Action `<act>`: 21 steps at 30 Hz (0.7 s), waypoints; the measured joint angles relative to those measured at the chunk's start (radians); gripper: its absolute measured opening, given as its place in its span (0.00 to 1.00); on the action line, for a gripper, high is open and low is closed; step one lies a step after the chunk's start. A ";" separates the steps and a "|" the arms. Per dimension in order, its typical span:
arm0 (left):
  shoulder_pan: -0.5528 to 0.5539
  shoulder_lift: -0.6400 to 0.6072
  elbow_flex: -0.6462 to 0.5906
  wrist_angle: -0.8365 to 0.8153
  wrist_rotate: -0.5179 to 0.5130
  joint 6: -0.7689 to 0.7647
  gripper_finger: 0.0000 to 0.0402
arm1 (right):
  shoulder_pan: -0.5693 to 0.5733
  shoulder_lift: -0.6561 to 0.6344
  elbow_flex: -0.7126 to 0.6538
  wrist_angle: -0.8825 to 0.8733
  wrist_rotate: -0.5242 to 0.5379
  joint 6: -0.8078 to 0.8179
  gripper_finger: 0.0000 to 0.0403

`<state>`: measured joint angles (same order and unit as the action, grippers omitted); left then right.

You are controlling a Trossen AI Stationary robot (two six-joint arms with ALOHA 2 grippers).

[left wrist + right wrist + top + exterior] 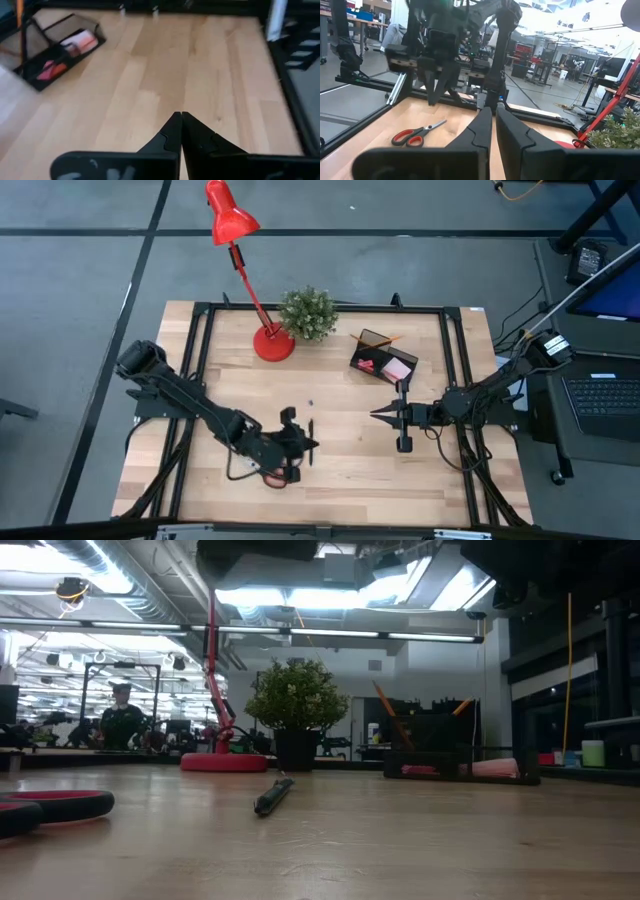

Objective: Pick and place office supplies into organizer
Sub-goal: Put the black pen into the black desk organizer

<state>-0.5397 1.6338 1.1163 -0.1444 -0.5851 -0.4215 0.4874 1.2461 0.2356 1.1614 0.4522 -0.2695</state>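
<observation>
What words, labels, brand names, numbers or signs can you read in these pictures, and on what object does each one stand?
None can be read.
Left claw: pale marks on its body, too blurred to read.
Organizer, scissors and lamp: no lettering shows.

A red desk lamp (262,320) stands at the wooden table's (340,465) far edge; a green potted plant (307,313) sits just beside its base.
</observation>
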 joint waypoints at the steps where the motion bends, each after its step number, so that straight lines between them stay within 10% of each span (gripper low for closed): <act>1: -0.005 0.023 0.036 -0.050 -0.016 -0.023 0.00 | 0.000 0.000 0.000 0.000 0.000 0.001 0.07; 21: -0.010 0.379 0.621 -0.810 -0.026 -0.792 0.00 | 0.000 0.000 0.000 -0.035 0.001 -0.025 0.07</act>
<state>-0.5498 2.0129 1.7369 -0.9539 -0.6107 -1.2135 0.4873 1.2461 0.2352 1.1267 0.4530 -0.2943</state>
